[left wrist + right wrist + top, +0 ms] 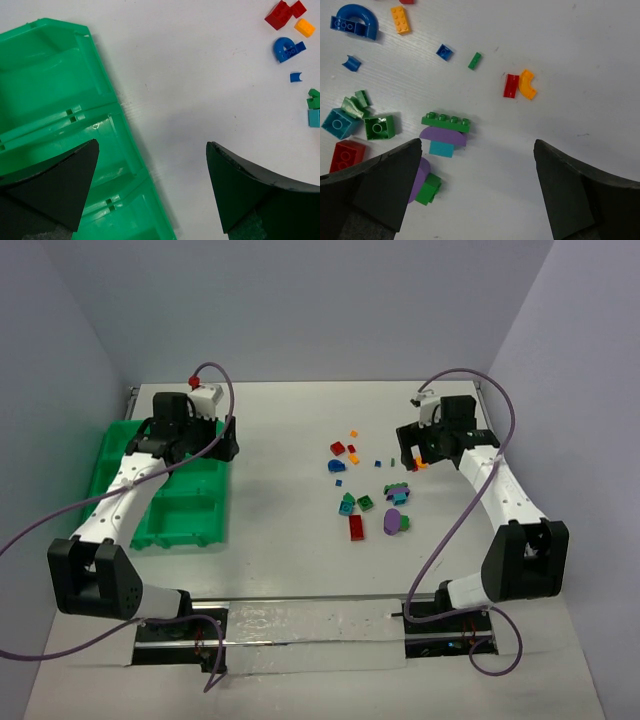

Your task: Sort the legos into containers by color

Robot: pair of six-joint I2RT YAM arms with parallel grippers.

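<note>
– Where are the legos (357,527)?
– On the white table (290,560), in a loose bunch, well apart from the green tray (195,515).
– What is the right gripper (477,145) doing?
– It hangs over the bunch, fingers wide apart, holding nothing. Under it are a green plate (446,121) on a purple piece (442,135), and a red bit (510,85) touching an orange curve (526,84).
– And the left gripper (152,150)?
– Wide open too, with nothing in it. One finger is over the tray's edge, the other over the table.
</note>
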